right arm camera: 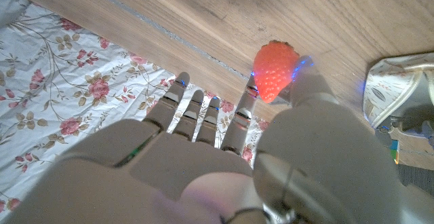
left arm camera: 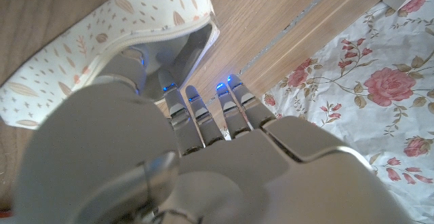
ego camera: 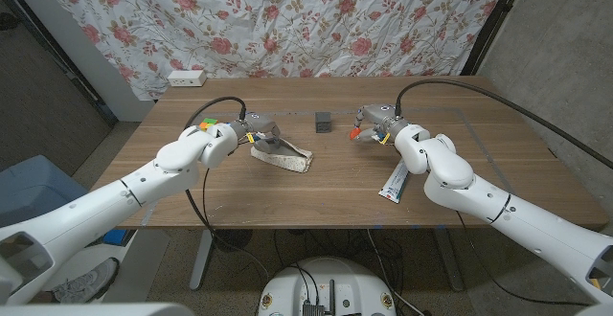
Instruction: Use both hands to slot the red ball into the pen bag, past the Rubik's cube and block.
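— Left hand [ego camera: 251, 134]?
— Its fingers [left arm camera: 178, 108] gripped the pen bag [ego camera: 283, 156] mouth, spreading it for loading.
— Red thing?
— Pinched at my right hand [ego camera: 378, 124] fingertips: a strawberry-shaped piece [right arm camera: 274, 70], above the desk [ego camera: 335, 182].

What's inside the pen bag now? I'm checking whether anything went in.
The left hand has fingers in the pen bag mouth, holding it open. Deeper inside is hidden.

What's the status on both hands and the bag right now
Left hand holds the pen bag mouth open. Right hand pinches a red strawberry-like toy, not yet at the bag. Dark block sits between them.
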Motion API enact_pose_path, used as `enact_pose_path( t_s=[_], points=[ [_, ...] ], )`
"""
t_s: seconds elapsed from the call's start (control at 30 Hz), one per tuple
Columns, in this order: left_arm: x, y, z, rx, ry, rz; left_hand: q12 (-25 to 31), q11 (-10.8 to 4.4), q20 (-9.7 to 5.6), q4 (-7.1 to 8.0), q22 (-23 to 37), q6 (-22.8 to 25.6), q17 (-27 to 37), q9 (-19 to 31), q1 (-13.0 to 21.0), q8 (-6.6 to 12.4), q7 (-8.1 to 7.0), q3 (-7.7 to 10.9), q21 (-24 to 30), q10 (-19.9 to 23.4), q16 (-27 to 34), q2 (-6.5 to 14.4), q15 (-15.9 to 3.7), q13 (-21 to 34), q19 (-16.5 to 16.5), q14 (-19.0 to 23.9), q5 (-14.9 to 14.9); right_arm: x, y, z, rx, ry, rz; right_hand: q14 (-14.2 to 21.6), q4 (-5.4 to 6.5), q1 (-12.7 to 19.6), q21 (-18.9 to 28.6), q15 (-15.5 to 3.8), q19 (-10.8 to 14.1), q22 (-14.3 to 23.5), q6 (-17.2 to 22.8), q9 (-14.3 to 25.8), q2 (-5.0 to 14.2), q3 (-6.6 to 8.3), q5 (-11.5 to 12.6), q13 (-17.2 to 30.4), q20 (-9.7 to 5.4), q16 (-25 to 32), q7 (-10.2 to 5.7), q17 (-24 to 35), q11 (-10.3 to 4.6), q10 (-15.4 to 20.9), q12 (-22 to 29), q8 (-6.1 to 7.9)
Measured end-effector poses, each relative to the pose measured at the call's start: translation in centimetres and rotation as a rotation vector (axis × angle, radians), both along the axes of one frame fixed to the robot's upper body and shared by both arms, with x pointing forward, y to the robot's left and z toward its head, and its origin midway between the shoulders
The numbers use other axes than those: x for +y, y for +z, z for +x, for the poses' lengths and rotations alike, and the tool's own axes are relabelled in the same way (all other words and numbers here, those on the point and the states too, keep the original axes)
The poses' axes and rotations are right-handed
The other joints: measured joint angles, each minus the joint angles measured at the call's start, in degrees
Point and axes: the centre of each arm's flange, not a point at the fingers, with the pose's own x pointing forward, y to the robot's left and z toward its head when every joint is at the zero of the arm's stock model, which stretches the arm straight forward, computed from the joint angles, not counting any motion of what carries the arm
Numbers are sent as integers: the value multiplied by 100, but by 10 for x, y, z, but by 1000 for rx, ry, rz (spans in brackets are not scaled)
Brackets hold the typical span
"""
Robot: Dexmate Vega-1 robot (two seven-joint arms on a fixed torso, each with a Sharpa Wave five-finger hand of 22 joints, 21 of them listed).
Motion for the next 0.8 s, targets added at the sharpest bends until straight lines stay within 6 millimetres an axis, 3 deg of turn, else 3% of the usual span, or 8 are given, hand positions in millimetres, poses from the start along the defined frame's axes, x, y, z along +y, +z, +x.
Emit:
enact_pose_path(
  t_s=[0.43,0.8],
  points=[
    [1,3,-1,17,0,11,0,32,0,8,-15,-204,0,1,-35,-18,76,-41,0,-110,0,-33,1,0,-61,-82,0,8,5,-5,-3,30,25,0,0,0,0,0,-22,0,0,0,0,0,0,0,22,0,0,0,0,0,-29,-2],
    [3,5,2,33,1,19,0,23,0,23,-14,-359,0,1,-75,-17,51,-103,0,-183,0,-14,0,0,-61,-143,0,19,12,-8,-7,68,37,0,0,23,-28,0,-22,0,0,0,23,0,-1,0,22,0,0,-1,0,0,-29,-13]
  ],
)
